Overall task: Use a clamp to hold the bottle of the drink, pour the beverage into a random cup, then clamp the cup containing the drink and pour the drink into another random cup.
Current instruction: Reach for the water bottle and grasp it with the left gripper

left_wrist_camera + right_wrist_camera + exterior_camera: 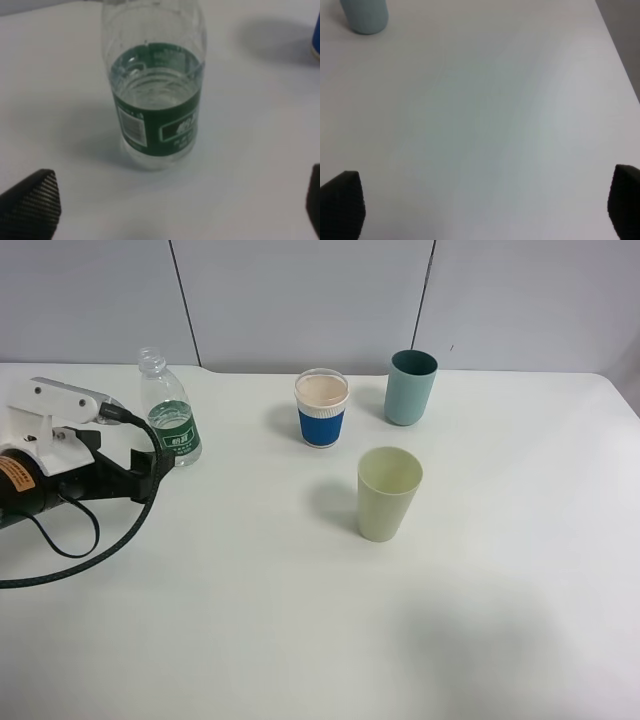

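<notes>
Left jaws stand wide, empty, just short of the bottle upright at left on the desk; we centre them on its label before closing. Right jaws gape empty.

Table — bottle; blue cup; teal cup; green cup

Bottle: on table, just ahead of left gripper fingers, between them.
Sleeved cup: beyond bottle.
Tall cup: far ahead of right gripper fingers.
</notes>
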Controlling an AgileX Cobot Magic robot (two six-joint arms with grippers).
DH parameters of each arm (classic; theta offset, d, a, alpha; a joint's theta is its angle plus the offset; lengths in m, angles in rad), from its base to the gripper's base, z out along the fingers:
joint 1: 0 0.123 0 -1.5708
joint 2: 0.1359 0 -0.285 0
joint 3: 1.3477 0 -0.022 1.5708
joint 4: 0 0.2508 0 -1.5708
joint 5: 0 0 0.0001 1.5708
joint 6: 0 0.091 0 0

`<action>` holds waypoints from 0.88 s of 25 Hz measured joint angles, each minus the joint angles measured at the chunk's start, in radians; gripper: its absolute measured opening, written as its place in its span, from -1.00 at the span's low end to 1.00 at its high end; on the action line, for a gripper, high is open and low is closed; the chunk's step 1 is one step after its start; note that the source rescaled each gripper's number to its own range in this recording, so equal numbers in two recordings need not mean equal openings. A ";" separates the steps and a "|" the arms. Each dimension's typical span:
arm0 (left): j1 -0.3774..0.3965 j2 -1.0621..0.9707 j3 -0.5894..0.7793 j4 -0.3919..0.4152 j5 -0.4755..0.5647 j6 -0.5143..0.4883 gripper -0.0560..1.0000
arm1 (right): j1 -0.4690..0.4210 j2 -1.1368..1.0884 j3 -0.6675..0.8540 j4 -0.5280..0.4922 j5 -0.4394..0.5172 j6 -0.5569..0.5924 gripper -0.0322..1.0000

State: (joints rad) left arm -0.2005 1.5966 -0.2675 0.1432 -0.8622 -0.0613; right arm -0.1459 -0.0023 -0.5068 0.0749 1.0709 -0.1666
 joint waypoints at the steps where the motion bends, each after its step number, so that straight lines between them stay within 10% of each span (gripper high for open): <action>1: 0.000 0.018 0.000 0.000 -0.021 -0.003 1.00 | 0.000 0.000 0.000 0.000 0.000 0.000 1.00; 22: 0.000 0.297 -0.232 0.000 -0.096 -0.007 1.00 | 0.000 0.000 0.000 0.000 0.000 0.000 1.00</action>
State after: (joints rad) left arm -0.2005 1.8939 -0.4992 0.1432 -0.9583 -0.0682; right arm -0.1459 -0.0023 -0.5068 0.0749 1.0709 -0.1666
